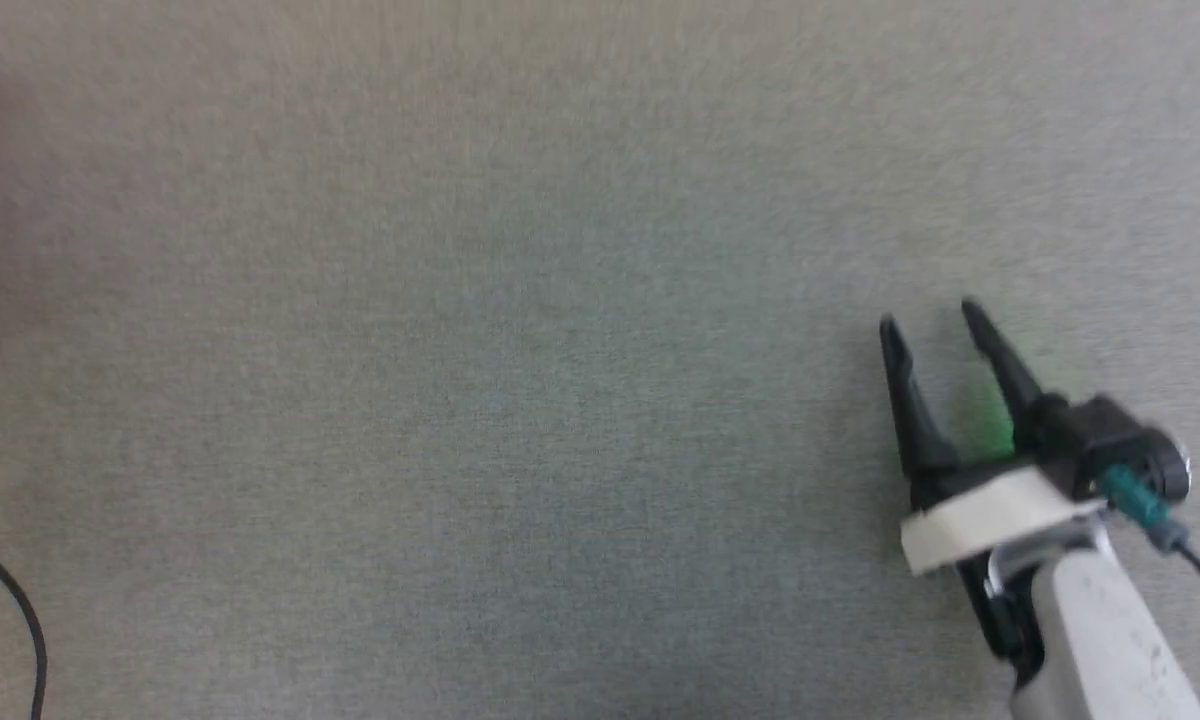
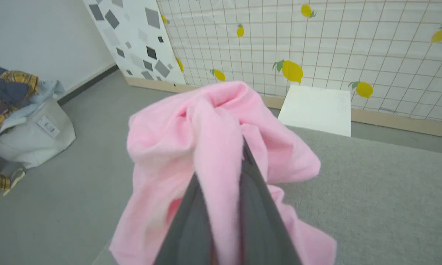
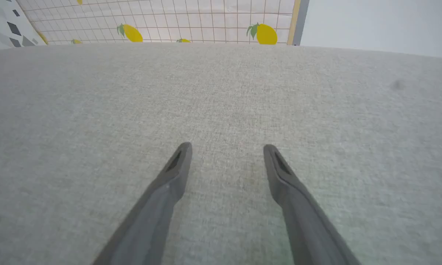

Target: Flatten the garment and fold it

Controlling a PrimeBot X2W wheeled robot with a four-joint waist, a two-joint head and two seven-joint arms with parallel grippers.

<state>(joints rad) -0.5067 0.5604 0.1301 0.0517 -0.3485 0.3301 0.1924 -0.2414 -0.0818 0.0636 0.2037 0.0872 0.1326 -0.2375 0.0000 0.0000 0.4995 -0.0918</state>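
Note:
The light-pink garment (image 2: 221,132) hangs bunched over my left gripper (image 2: 228,158), whose two dark fingers are shut on a fold of it; it dangles past the grey table's edge. Its white label is hidden. My right gripper (image 1: 928,318) hovers over the bare grey table (image 1: 460,350) at the lower right of the head view, open with nothing between its fingers (image 3: 176,165).
A grey fabric bag (image 2: 29,136) stuffed with mixed clothes sits on the floor to the left. A white box (image 2: 316,109) stands against the lemon-patterned wall (image 2: 316,44). A black cable (image 1: 15,610) curves at the table's lower-left corner.

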